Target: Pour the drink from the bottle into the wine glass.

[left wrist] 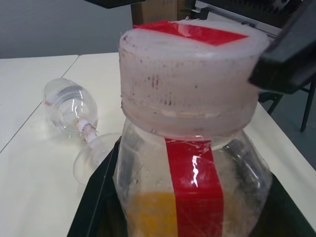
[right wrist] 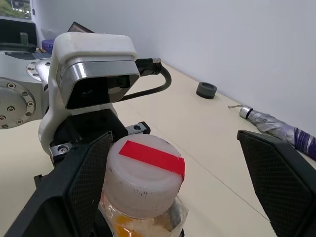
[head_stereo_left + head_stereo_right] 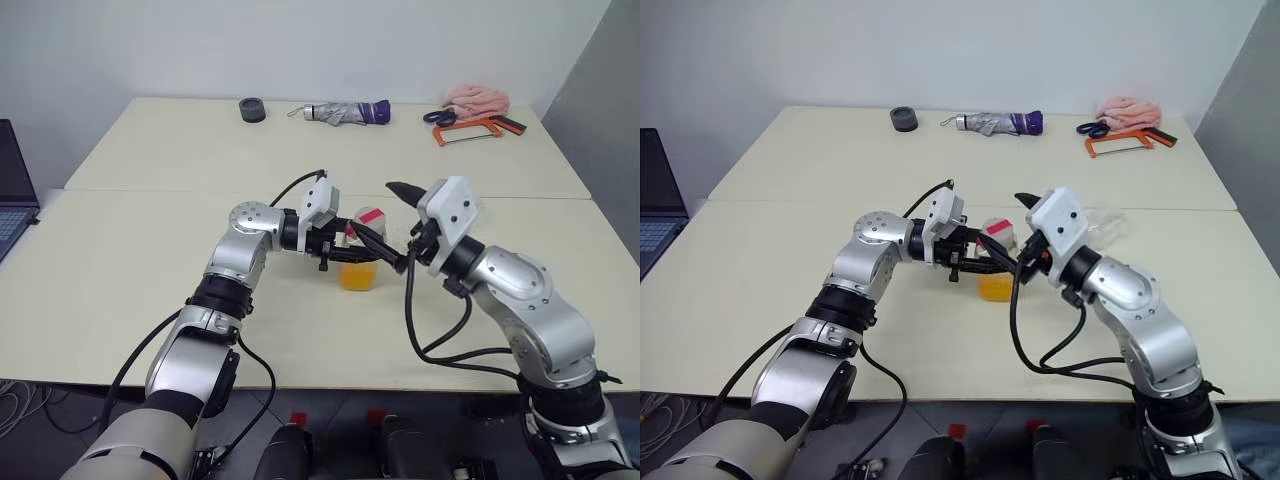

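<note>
The bottle [image 3: 360, 262] is held upright in the air over the middle of the table, with orange drink [image 3: 357, 276] in its lower part and a white cap [image 2: 145, 177] marked with red tape. My left gripper [image 3: 368, 252] is shut on the bottle's body from the left. My right gripper [image 2: 173, 148] is open, its two fingers [image 2: 79, 187] standing wide on either side of the cap without pinching it. The wine glass [image 1: 71, 106] lies on its side on the table behind the bottle, empty, and shows past the right gripper [image 3: 1105, 222].
Along the far edge lie a black tape roll [image 3: 252, 109], a folded umbrella [image 3: 345, 112], scissors [image 3: 440, 116], an orange hacksaw [image 3: 478, 130] and a pink cloth [image 3: 477, 98]. A laptop [image 3: 15, 190] sits at the far left.
</note>
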